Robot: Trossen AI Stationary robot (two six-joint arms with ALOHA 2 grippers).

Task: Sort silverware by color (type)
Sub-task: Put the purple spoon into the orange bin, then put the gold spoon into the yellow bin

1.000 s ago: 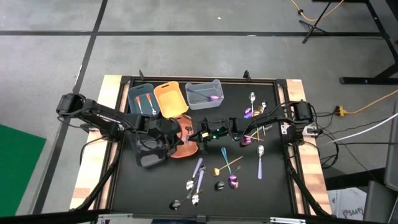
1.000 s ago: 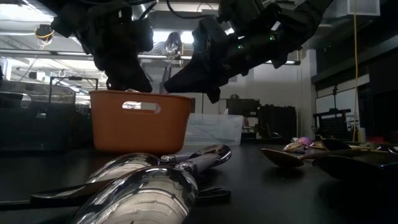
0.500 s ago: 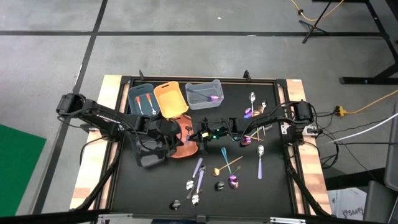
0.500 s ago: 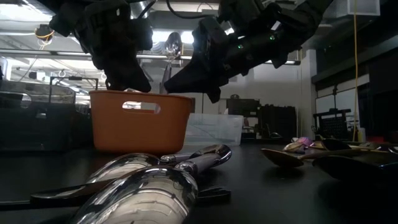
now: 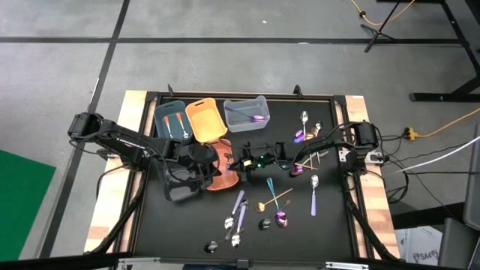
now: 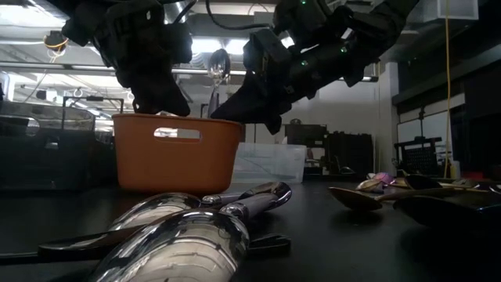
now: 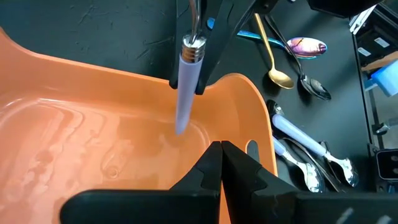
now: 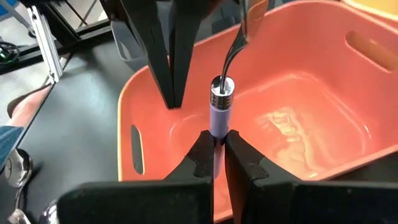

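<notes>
My right gripper [image 8: 215,144] is shut on a spoon [image 8: 231,56] that has a lavender handle and a silver bowl. It holds the spoon over the orange bin [image 5: 223,178] at the table's middle. In the low view the spoon's bowl [image 6: 219,63] stands up above the bin [image 6: 176,160]. My left gripper [image 7: 221,158] is shut with nothing between its fingers. It hangs over the same bin's inside, close beside the spoon's handle [image 7: 185,93]. More silverware lies loose on the black mat: lavender-handled pieces [image 5: 239,208], a gold spoon [image 5: 271,202] and a purple one [image 5: 282,219]. My right gripper pinches the spoon's lavender handle [image 8: 217,127] between its two fingers, a little below the silver collar. The fingers come from the table's right, slanting down, and lie across the handle. The spoon stands nearly upright with its bowl up, and the handle's free end [image 7: 180,127] hangs clear above the bin's floor.
Three bins stand along the far edge: a blue-grey one [image 5: 169,120] with a few pieces, a yellow-orange one [image 5: 205,120], and a clear one [image 5: 246,112] holding a purple spoon. A dark bin [image 5: 182,187] sits left of the orange one. More spoons [image 5: 303,127] lie at the right.
My right gripper has tipped slightly over the orange bin, and the spoon's bowl has shifted a little with it. The spoon remains pinched and upright.
</notes>
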